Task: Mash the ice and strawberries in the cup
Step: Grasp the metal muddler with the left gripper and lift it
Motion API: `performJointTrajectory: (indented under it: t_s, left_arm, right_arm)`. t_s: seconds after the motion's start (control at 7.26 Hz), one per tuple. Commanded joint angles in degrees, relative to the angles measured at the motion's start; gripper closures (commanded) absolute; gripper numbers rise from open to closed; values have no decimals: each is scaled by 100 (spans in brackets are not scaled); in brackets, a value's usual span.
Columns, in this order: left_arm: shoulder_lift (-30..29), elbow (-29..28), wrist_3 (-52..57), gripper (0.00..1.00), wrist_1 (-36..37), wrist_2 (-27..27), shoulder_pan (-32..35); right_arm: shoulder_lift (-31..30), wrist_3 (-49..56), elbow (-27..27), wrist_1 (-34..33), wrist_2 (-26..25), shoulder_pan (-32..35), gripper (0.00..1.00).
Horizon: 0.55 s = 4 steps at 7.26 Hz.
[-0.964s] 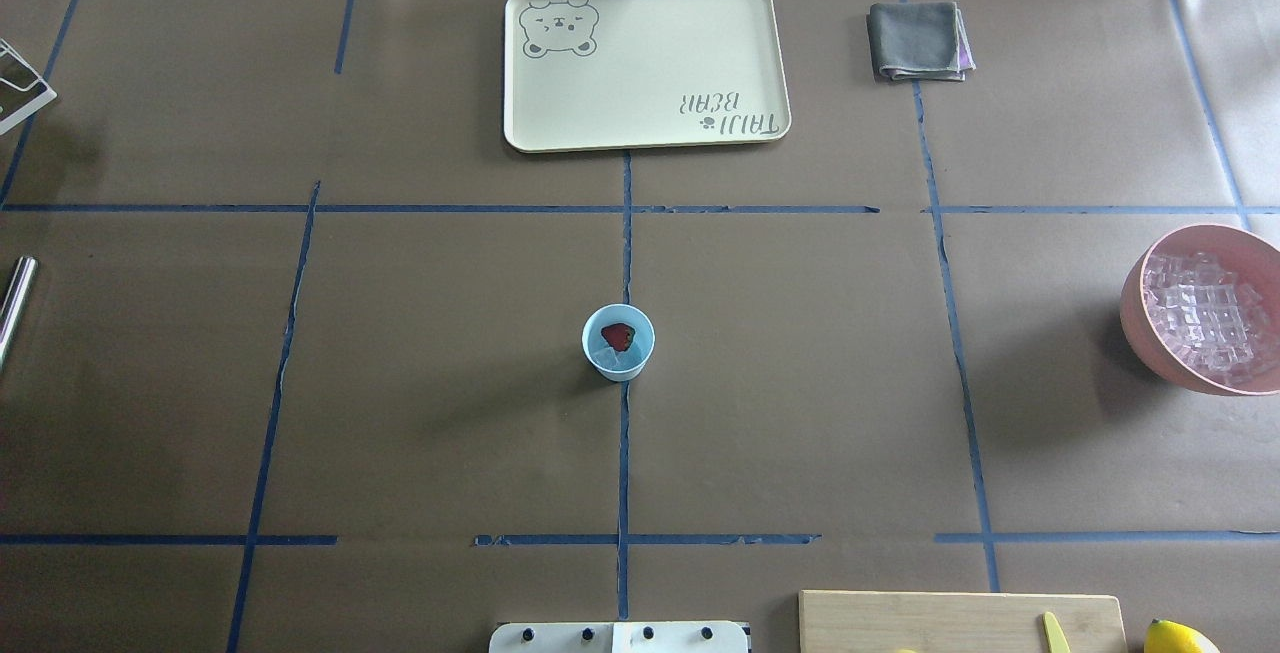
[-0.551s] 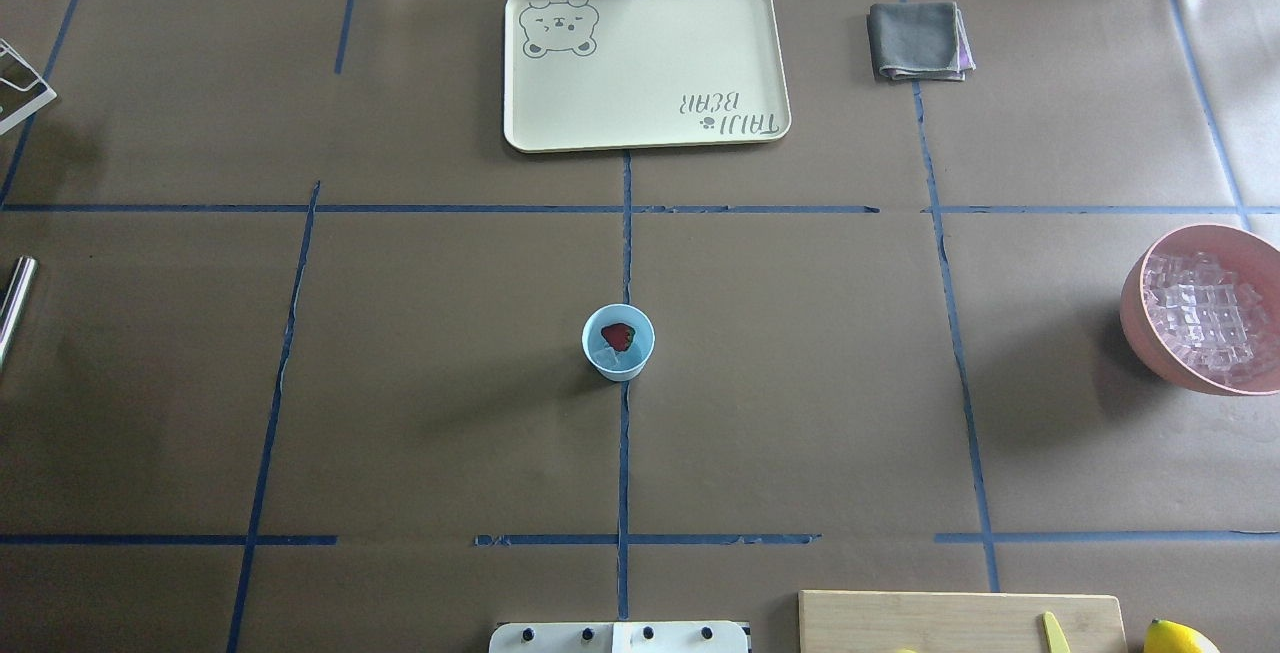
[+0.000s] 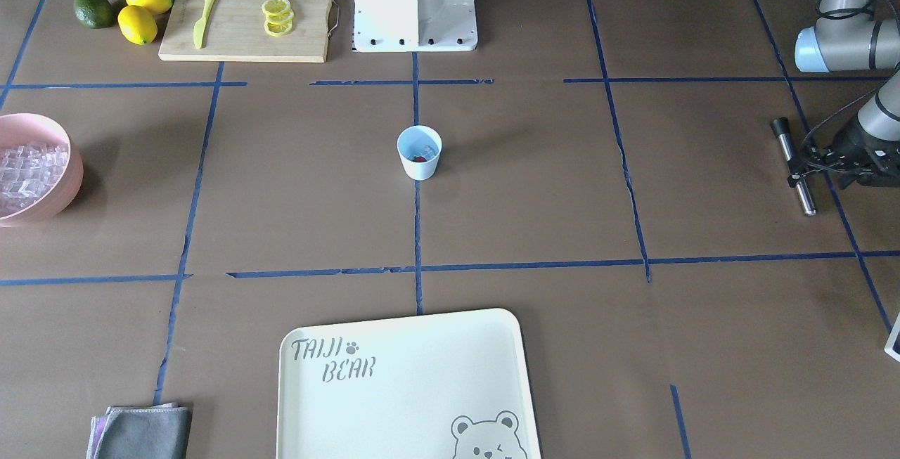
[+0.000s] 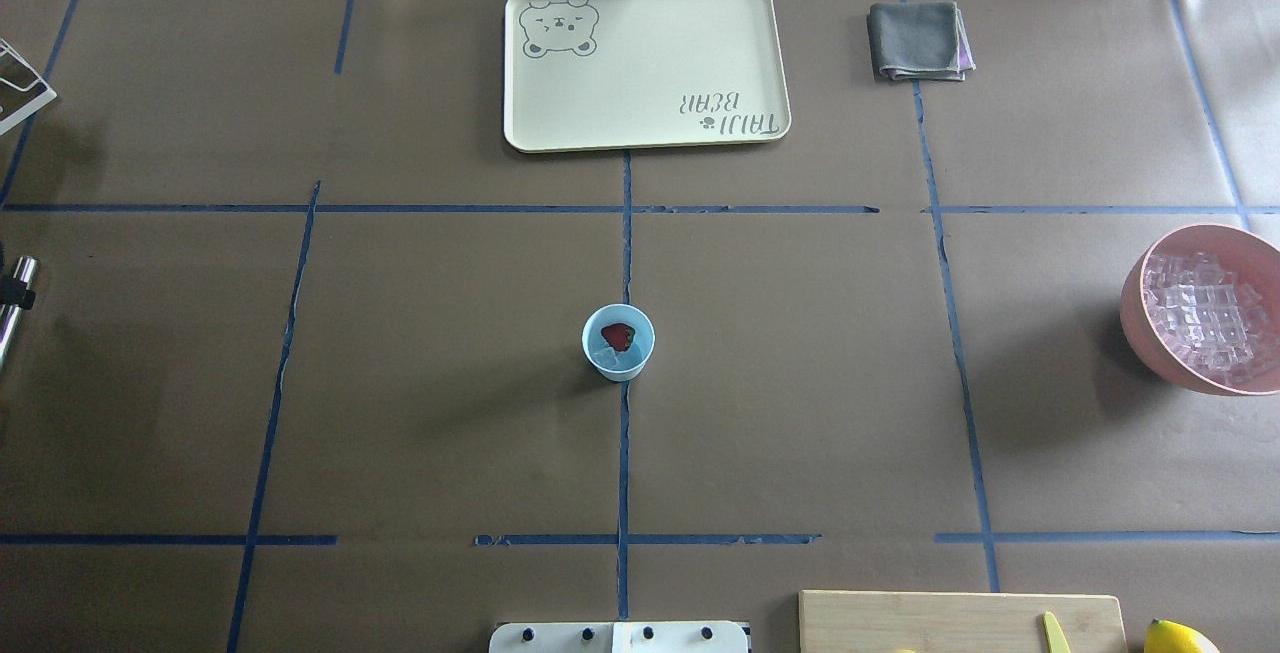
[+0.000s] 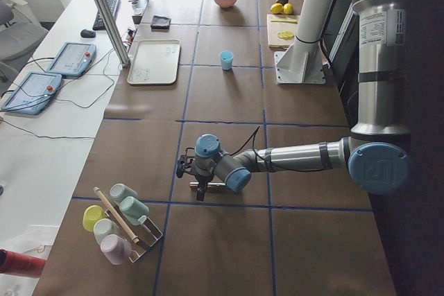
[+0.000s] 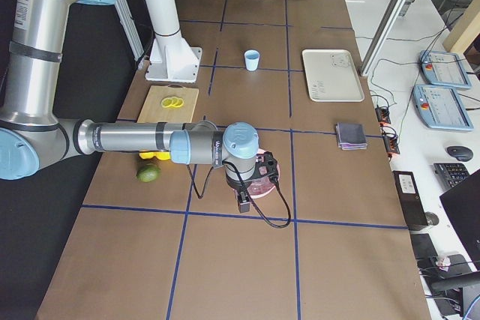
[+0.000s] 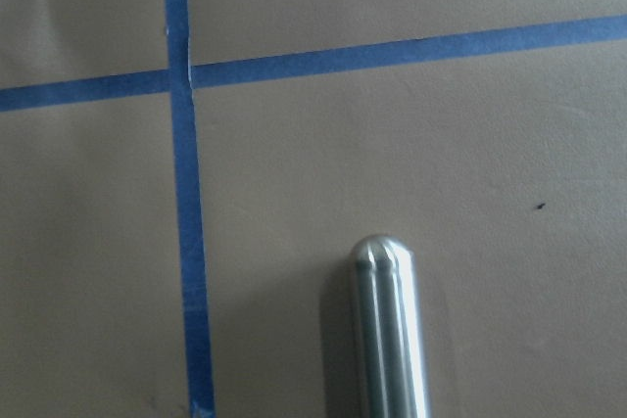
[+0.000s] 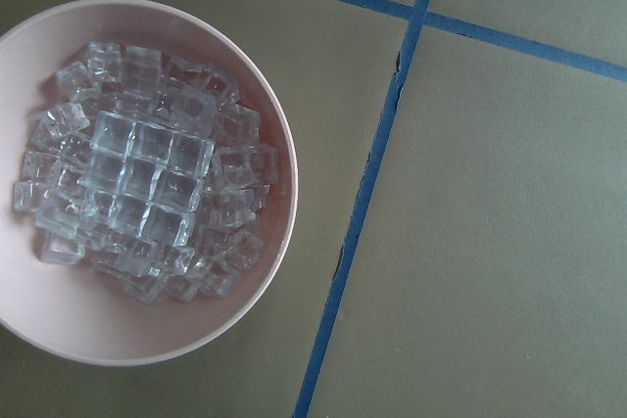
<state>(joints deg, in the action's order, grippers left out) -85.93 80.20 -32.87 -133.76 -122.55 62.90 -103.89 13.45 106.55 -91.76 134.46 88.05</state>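
The pale-blue cup (image 4: pixel 618 341) stands upright at the table's centre, on the blue tape line. Inside it lie a red strawberry (image 4: pixel 618 335) and a little clear ice (image 4: pixel 612 362); the cup (image 3: pixel 419 152) also shows in the front view. My left gripper (image 3: pixel 801 171) is low over a steel rod (image 3: pixel 806 199) at the table's left end. It looks open, with one finger beside the rod. The left wrist view holds only the rod's rounded end (image 7: pixel 384 320). My right gripper (image 6: pixel 244 198) hangs over the pink bowl (image 8: pixel 279 154) of ice cubes (image 8: pixel 147 173); it is open.
A cream tray (image 4: pixel 650 63) and a folded grey cloth (image 4: pixel 918 41) lie at the far side. A cutting board (image 3: pixel 246 37) with lemon slices and a yellow knife, two lemons (image 3: pixel 144 13) and a green fruit sit near the robot's base. A rack of cups (image 5: pixel 121 223) stands beyond the left arm.
A black part of my left gripper has come into the overhead view's left edge, at the steel rod. The rod, cup and bowl have not moved.
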Motion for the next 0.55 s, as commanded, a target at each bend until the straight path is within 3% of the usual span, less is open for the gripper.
performJointTrajectory:
  t_s: [0.0,0.14,0.41]
  left_arm:
    - [-37,-57,0,2,8,3,-85]
    - [-72,-83,0,17,8,12,-85]
    - [-143,-136,-9,72,8,3,-85]
  right_arm:
    - [0,0,-3,0,2,2,0]
    - [0,0,-3,0,2,2,0]
    - [-9,0,-3,0,2,2,0]
